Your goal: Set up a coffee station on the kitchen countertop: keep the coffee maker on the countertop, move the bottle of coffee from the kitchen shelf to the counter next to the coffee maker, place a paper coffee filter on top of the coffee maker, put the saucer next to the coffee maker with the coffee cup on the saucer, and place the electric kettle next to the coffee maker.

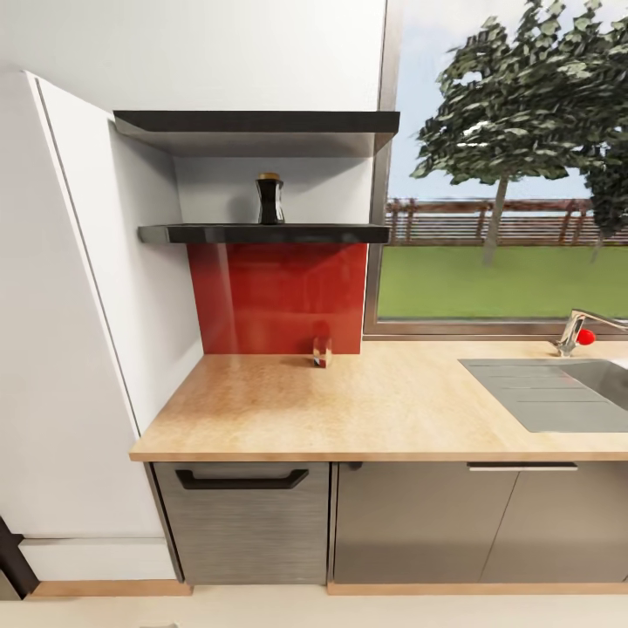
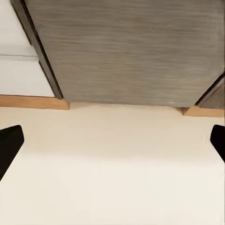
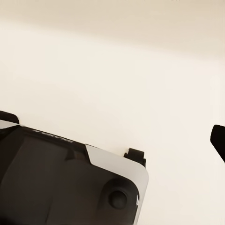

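From the head, the coffee bottle [image 1: 269,199] stood on the shelf [image 1: 262,233] above a counter holding a small clear container, far above both hands. Each wrist showed floor between spread fingers, left gripper [image 2: 112,145] facing a cabinet [image 2: 126,47], right gripper [image 3: 112,136] over the robot's base [image 3: 61,183]. Fetching the bottle seemed in hand, calling for an upward reach.

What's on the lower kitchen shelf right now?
One thing: the bottle of coffee, upright, near the middle of the lower kitchen shelf. The board's underside hides nothing; below it is a red backsplash. The top of the upper shelf can't be seen.
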Available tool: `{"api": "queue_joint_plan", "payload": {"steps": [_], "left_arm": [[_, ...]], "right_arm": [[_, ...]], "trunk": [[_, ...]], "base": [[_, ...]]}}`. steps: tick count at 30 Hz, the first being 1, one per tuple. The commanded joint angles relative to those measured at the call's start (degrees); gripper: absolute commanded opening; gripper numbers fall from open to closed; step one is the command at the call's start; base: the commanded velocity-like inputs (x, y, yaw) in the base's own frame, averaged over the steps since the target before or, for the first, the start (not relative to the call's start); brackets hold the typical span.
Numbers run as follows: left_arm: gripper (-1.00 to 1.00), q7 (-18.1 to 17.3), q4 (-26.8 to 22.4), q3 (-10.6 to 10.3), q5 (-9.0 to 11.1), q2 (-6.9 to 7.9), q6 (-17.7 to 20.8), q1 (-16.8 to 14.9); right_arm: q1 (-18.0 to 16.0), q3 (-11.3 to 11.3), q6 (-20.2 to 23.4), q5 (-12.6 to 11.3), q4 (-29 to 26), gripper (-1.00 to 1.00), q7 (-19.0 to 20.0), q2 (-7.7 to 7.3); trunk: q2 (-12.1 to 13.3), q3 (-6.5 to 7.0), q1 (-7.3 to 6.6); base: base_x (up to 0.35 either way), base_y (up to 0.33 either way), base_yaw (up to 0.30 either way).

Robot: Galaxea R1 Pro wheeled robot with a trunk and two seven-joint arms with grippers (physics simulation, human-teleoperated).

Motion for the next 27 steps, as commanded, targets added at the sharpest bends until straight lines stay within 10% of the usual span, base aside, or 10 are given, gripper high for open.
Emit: {"api": "queue_joint_plan", "payload": {"steps": [1,4,5,6,9,10,15,22,27], "left_arm": [[1.00,-6.2,-7.8,0.1,0.5,0.69,7.5,0.0],[1.00,-11.7,-16.8,0.1,0.4,1.29,16.4,0.0],[1.00,-15.9,-33.8,-0.3,0.5,1.56,30.6,0.0],[1.00,-16.2,-35.2,-0.4,0.5,1.53,31.8,0.0],[1.00,-18.1,-37.8,-0.5,0.6,1.47,34.4,-0.2],[1.00,-25.5,-39.7,-0.6,0.6,1.43,37.2,-3.2],[1.00,-36.4,-40.4,-0.6,0.7,1.41,45.2,-10.4],[1.00,-45.2,-40.5,-0.5,0.8,1.14,51.4,-21.1],[1.00,-50.6,-40.5,-0.5,0.9,-2.62,58.2,-33.4]], "right_arm": [[0.0,0.5,-0.1,-0.5,0.2,1.00,0.4,-0.05],[0.0,0.5,-0.2,-0.6,0.2,1.00,0.4,-0.20],[0.0,0.5,-0.2,-0.6,0.2,1.00,0.3,-0.37],[0.0,0.5,-0.2,-0.6,0.2,1.00,0.3,-0.38],[0.0,0.5,-0.2,-0.6,0.2,1.00,0.3,-0.39],[0.0,0.4,-0.2,-0.6,0.2,1.00,0.2,-0.40],[0.0,0.4,-0.2,-0.6,0.2,1.00,0.1,-0.40],[0.0,0.4,-0.2,-0.6,0.2,1.00,0.0,-0.40],[0.0,0.5,-0.3,-0.6,0.2,1.00,0.0,-0.40]], "trunk": [[-0.1,-0.10,0.03],[-0.1,-0.10,0.03],[-0.1,-0.10,0.03],[-0.1,-0.10,0.03],[-0.1,-0.10,0.03],[-0.1,-0.10,0.03],[-0.1,-0.10,0.03],[-0.1,-0.10,0.03],[-0.1,-0.10,0.03]], "base": [[0.000,0.000,0.000],[0.000,0.000,0.000],[0.000,0.000,0.000],[0.000,0.000,0.000],[0.000,0.000,0.000],[0.000,0.000,0.000],[0.000,0.000,0.000],[0.000,0.000,0.000],[0.000,0.000,0.000]]}}
